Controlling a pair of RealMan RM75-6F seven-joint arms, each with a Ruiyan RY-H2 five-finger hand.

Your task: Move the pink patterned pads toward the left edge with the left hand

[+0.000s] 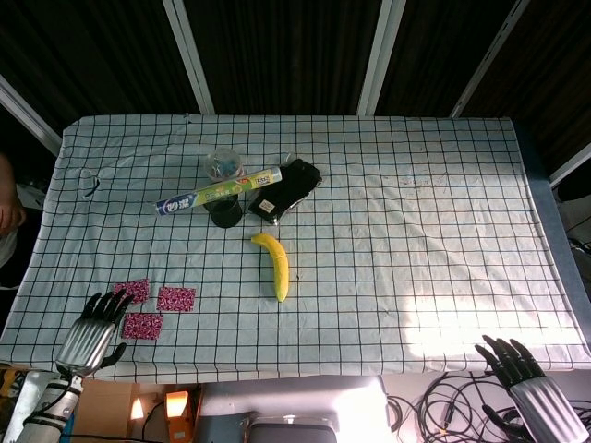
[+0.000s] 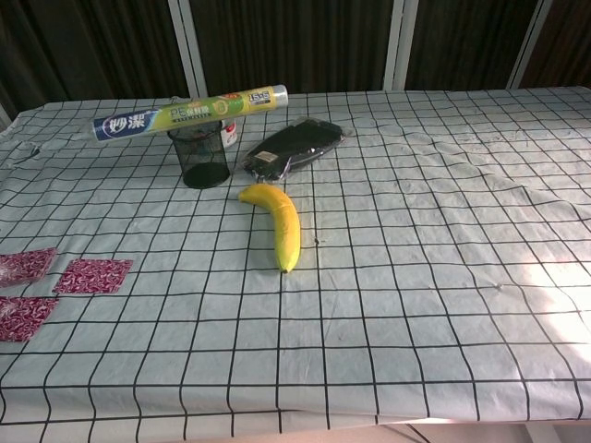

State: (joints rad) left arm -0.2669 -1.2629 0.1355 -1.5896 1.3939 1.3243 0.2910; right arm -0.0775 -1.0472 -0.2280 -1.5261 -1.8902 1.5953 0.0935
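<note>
A white tablecloth with a black grid [image 1: 388, 240] covers the table. At its near left corner, the left hand [image 1: 90, 325] holds nothing, fingers [image 1: 109, 303] spread. Three pink patterned pads [image 1: 144, 325] lie flat just right of those fingertips. Beyond the near right edge, the right hand [image 1: 524, 377] hangs with fingers splayed.

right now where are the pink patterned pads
The three pink patterned pads lie flat and apart at the near left corner of the checked tablecloth, just ahead of the left hand, well left of the banana.
</note>
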